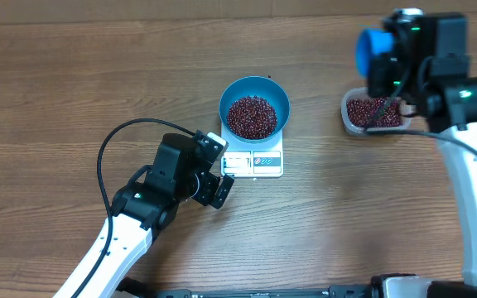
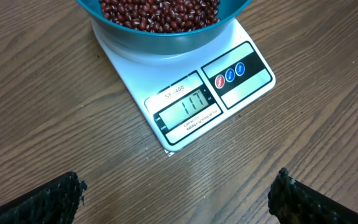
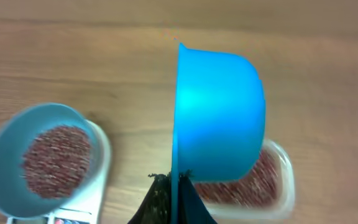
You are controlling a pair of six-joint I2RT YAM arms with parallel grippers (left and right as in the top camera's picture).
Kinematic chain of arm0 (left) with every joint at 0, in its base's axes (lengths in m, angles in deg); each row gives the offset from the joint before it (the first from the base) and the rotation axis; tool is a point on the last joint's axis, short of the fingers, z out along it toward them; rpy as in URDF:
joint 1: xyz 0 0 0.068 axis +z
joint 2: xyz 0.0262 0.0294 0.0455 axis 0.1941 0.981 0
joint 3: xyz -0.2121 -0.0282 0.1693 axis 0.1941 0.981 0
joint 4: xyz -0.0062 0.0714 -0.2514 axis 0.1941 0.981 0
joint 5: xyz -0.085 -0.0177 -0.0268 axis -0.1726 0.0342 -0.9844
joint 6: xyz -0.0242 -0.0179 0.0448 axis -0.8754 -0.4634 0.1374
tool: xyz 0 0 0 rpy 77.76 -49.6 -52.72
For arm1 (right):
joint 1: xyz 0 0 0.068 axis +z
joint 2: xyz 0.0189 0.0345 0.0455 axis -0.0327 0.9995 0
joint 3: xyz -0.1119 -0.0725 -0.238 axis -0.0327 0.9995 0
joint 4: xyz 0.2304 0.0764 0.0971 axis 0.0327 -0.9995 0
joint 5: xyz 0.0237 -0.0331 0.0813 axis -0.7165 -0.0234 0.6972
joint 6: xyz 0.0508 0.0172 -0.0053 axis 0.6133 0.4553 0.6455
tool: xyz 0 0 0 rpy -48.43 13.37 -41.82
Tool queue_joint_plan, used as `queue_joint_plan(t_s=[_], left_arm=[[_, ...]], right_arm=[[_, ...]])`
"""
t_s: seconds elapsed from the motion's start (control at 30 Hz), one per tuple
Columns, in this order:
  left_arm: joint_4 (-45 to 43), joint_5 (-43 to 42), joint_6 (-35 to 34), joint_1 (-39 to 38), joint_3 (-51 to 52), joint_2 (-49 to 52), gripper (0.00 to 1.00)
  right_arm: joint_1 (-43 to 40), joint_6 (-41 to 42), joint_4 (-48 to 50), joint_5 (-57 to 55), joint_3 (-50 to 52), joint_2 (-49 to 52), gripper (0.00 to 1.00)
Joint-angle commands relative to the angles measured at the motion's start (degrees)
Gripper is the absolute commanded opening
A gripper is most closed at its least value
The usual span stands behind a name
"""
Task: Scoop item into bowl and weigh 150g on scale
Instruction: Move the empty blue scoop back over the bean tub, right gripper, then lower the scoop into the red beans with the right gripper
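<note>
The bowl [image 1: 281, 98] is sitting on the scale [image 1: 253, 163] at mid-table [image 1: 73, 83], holding a heap of beans [image 1: 252, 117]. In the left wrist view the display [image 2: 185, 106] is reading 117.

The left gripper [image 1: 217, 168] is hovering just beside the scale's front left corner. Its fingers [image 2: 48, 199] are standing wide apart with nothing between them.

The right gripper [image 3: 174, 186] is clamping the handle of the scoop [image 3: 219, 118] with its jaws together. The scoop is hanging above the tub [image 1: 350, 121] with its cup turned on edge. Whether it is carrying anything cannot be told. The tub is lying to the right of the scale, well apart from it, and is holding more beans.
</note>
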Motion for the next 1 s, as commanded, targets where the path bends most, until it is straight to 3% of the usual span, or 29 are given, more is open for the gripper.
queue_joint_plan(t_s=[0.0,0.3,0.97], left_arm=[[-0.2,0.1,-1.0,-0.3,0.2,-0.2,0.99],[-0.2,0.1,-1.0,-0.3,0.2,-0.2,0.99],[-0.2,0.1,-1.0,-0.3,0.2,-0.2,0.99]], right_arm=[[-5.4,-1.4,-2.7,2.4,-1.1,0.1,0.04],[-9.2,-5.3,-9.6,-0.2,-1.1,6.7,0.04],[-9.1,-5.7,-7.4,-5.6,-0.7,20.6,0.04]])
